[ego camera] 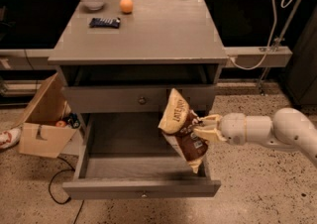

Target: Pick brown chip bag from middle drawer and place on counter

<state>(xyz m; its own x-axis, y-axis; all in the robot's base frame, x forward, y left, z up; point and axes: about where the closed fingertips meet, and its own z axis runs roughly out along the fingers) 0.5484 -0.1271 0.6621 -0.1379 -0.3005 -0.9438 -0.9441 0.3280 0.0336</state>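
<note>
Your cream two-finger gripper (205,130) hangs over right side of open drawer, fingers clamped on crinkly dark-brown chip bag (181,128). Grip taken at bag's right edge, mid-height, so bag hangs near-upright, cream-yellow end up. Lower end dangles above wide shallow grey wooden middle drawer (141,188), apparently off its floor. Bag lies just left of gripper, touching fingers. Smooth grey counter slab (148,34) sits higher and farther; lift likely comes next. Small orange (126,5) and dark-blue candy wrapper (104,22) occupy slab's far-left; aim away from them.
</note>
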